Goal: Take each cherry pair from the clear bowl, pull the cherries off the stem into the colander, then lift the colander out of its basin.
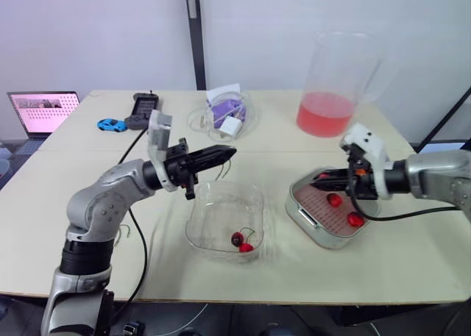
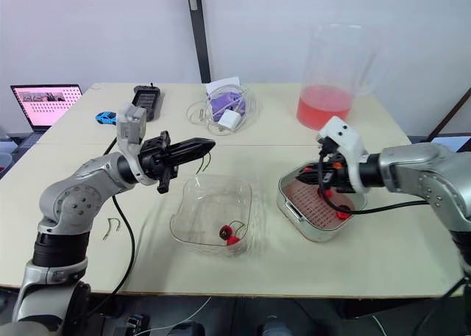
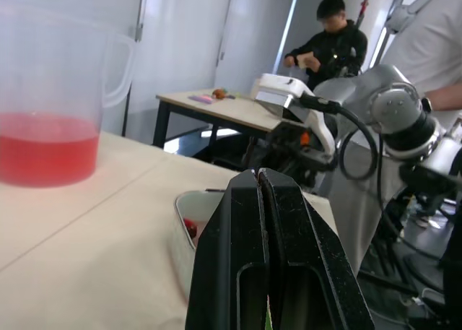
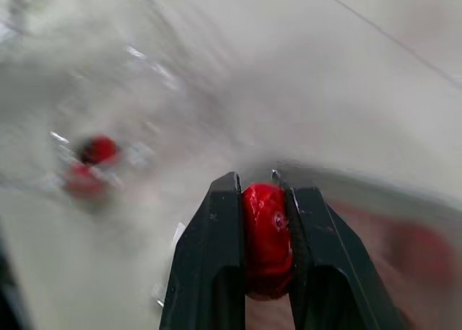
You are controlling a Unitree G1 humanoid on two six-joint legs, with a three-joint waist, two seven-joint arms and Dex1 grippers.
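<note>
While the fingers of our right gripper (image 4: pixel 266 193) clamp one cherry (image 4: pixel 266 240) above the colander (image 1: pixel 315 207), we judge it soft, slick, bruisable: grip lightly across its middle. Our left gripper (image 1: pixel 228 153), fingers together on what looks like a bare stem (image 2: pixel 207 159), hovers over the clear bowl (image 1: pixel 221 196), a cherry pair (image 1: pixel 241 242) at its 5 o'clock. A pitcher (image 1: pixel 331 86) stands at the colander's 12 o'clock, clear of us

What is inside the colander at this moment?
Two loose red cherries lie on the floor of the colander. The right gripper, shut on another cherry, hangs over its far edge and covers the floor beneath it.
</note>
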